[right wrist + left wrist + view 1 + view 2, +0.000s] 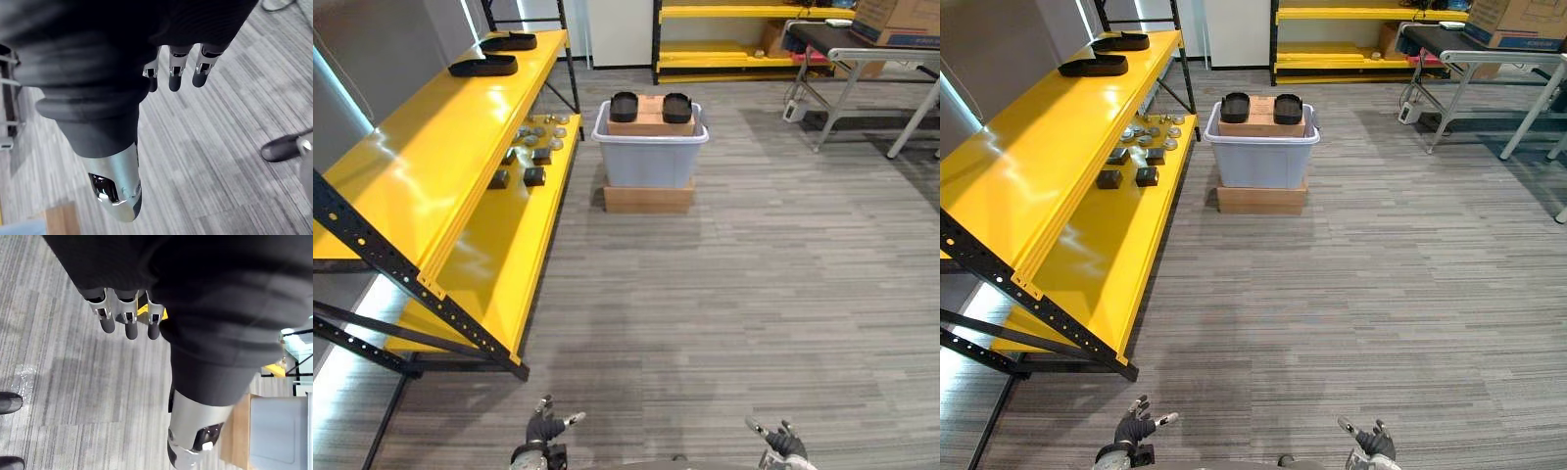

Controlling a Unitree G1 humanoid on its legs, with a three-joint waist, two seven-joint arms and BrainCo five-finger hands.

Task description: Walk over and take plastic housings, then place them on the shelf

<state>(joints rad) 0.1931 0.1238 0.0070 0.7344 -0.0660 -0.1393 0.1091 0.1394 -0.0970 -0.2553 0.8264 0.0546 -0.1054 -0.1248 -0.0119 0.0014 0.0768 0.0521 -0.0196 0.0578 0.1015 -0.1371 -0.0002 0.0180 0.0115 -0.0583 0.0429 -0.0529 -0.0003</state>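
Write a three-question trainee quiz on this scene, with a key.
1. True or false: the left hand and the right hand each grip a housing.
2. How many black housings lie on the top level of the yellow shelf? A one, B two, C four.
3. Fill in: two waiting housings rest on a cardboard box inside the grey ___.
Key: 1 false, both hands are open and empty; 2 B; 3 bin.
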